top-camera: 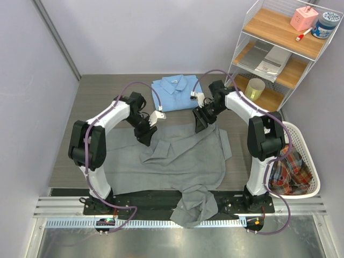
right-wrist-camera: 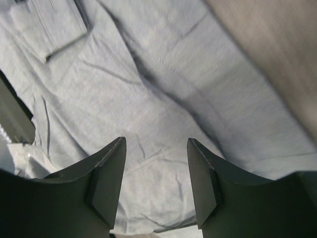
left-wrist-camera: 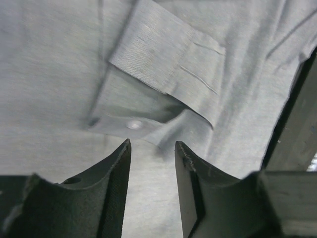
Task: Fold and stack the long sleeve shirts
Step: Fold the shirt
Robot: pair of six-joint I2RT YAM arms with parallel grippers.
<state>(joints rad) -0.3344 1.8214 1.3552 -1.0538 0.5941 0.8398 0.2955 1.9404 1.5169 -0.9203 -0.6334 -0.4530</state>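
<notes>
The grey shirt (top-camera: 177, 158) lies spread on the table, one sleeve hanging over the near edge. The light blue shirt (top-camera: 176, 92) lies folded at the back. My left gripper (top-camera: 146, 137) is open and empty just above the grey shirt's left part; in the left wrist view its fingers (left-wrist-camera: 116, 168) hover near a buttoned cuff (left-wrist-camera: 148, 121). My right gripper (top-camera: 200, 122) is open and empty over the grey shirt's upper right edge; the right wrist view shows grey cloth (right-wrist-camera: 158, 114) under its fingers (right-wrist-camera: 106, 171).
A white wire shelf (top-camera: 279, 48) stands at the back right with a yellow cup (top-camera: 255, 88) and small items. A white basket (top-camera: 301, 161) with plaid cloth sits at the right. The dark wooden table (top-camera: 91, 107) shows at the left.
</notes>
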